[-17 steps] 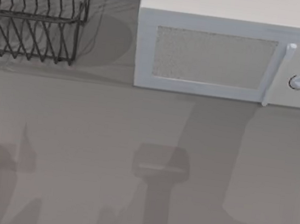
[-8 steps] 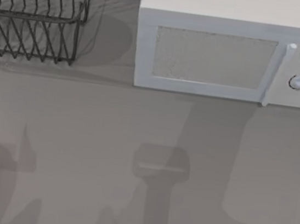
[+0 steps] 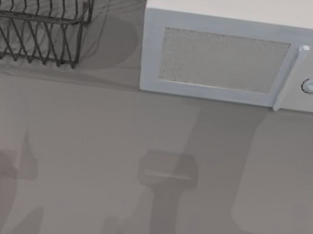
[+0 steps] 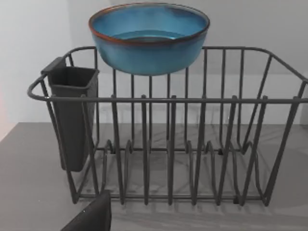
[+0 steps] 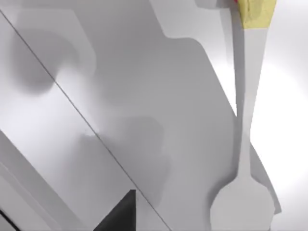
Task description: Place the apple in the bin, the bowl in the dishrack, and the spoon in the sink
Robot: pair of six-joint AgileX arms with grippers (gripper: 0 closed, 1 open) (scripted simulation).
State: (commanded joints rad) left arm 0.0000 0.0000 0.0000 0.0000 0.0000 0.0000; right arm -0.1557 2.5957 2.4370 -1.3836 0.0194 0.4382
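Glossy teal bowl [image 4: 149, 38] sits atop thin black wire dishrack [image 4: 168, 144]; gripper states unclear.

Overhead view, left wrist facing dishrack [image 4: 168, 144]

I see the dishrack [image 3: 40, 15] at the table's far left; the bowl [image 4: 149, 36] on its bars; the microwave [image 3: 234, 52] right of it.

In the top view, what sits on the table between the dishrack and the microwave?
Nothing stands there. In the top view, the dishrack and the microwave are separated by bare grey table, crossed only by the rack's shadow.
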